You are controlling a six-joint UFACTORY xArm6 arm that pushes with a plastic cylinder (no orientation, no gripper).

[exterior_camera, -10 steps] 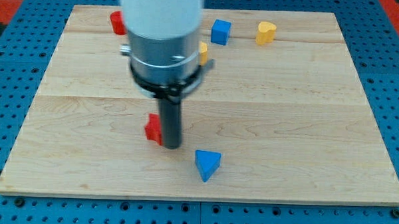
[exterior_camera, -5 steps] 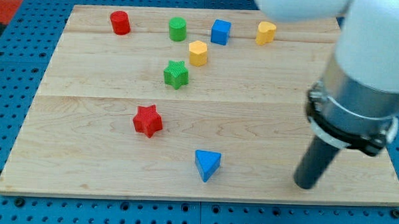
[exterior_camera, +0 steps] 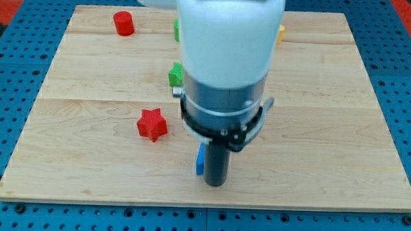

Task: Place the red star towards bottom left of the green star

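While my tip (exterior_camera: pixel 215 184) touches the blue block (exterior_camera: pixel 200 160) from its 4 o'clock, there is no claw to report. The red star (exterior_camera: pixel 152 124) sits at 7 o'clock of the partly hidden green star (exterior_camera: pixel 175 74).

The arm covers part of the green star (exterior_camera: pixel 174 74), about half showing at its nine o'clock side; the blue block (exterior_camera: pixel 200 160) is nearly hidden, shape unreadable.

Pale wooden board (exterior_camera: pixel 329 99), seemingly matt red star (exterior_camera: pixel 152 124)
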